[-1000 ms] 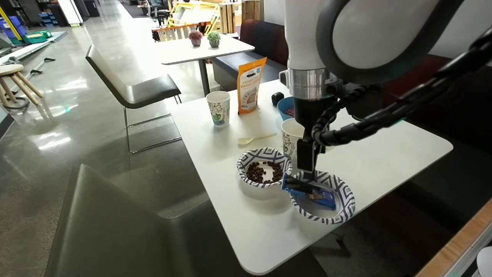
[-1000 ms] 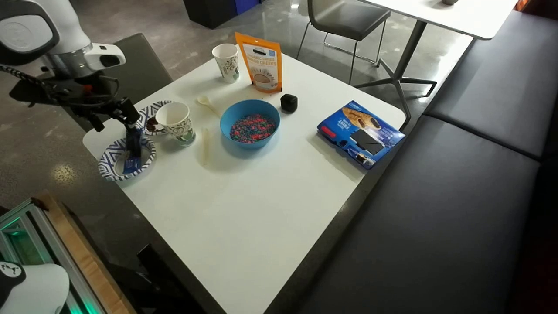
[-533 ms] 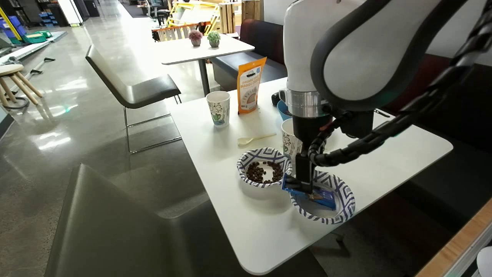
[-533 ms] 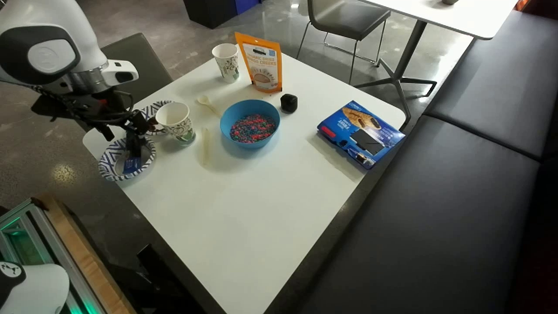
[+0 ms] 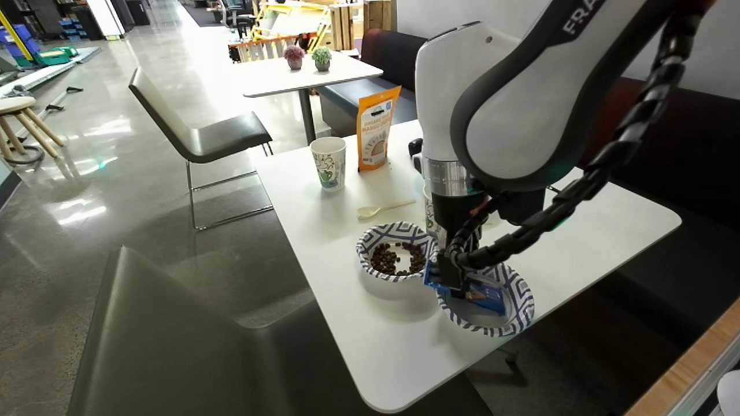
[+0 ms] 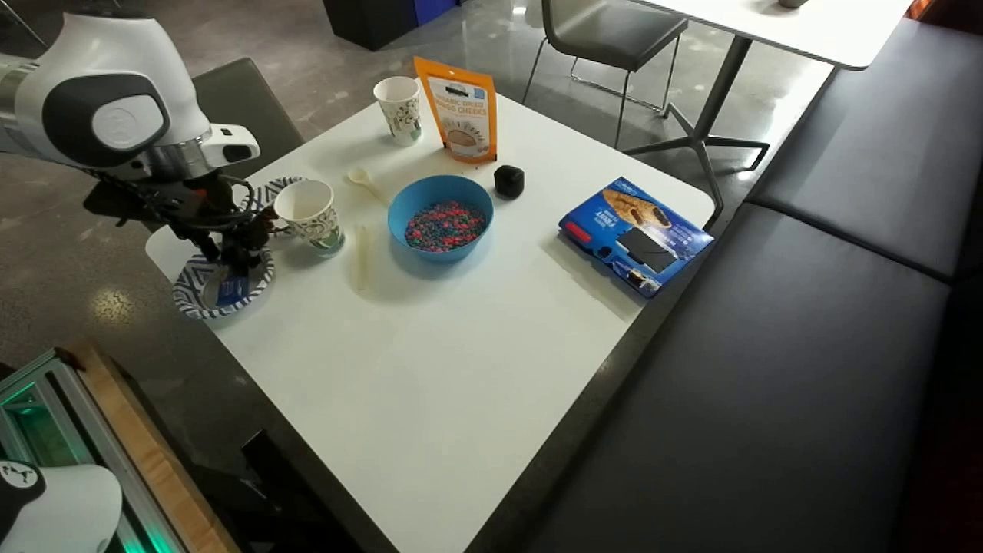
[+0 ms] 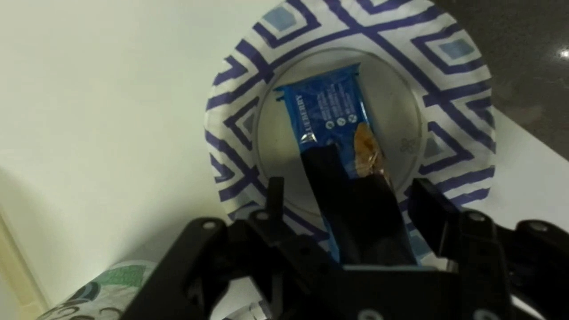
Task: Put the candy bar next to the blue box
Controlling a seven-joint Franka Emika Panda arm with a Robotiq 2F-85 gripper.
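The candy bar, in a blue wrapper with white print and a large black area, lies in a blue-and-white patterned paper plate (image 5: 520, 306). The bar (image 7: 326, 111) shows in the wrist view, its near end hidden by the gripper. It shows partly in both exterior views (image 5: 487, 296) (image 6: 233, 290); one end rests over the plate's rim. My gripper (image 7: 347, 189) is open, one finger on each side of the bar with gaps, low over it (image 5: 454, 283). The blue box (image 6: 633, 234) lies flat at the table's far corner in an exterior view, and does not show elsewhere.
A patterned bowl of dark brown pieces (image 5: 373, 268) and a paper cup (image 6: 307, 219) stand close to the gripper. A blue bowl (image 6: 399, 223), a black object (image 6: 509, 182), an orange pouch (image 6: 465, 115), another cup (image 6: 399, 111) and a spoon (image 5: 384, 209) are on the table.
The arm has moved down, bringing the open gripper lower around the candy bar. The bar, plate and blue box have not moved.
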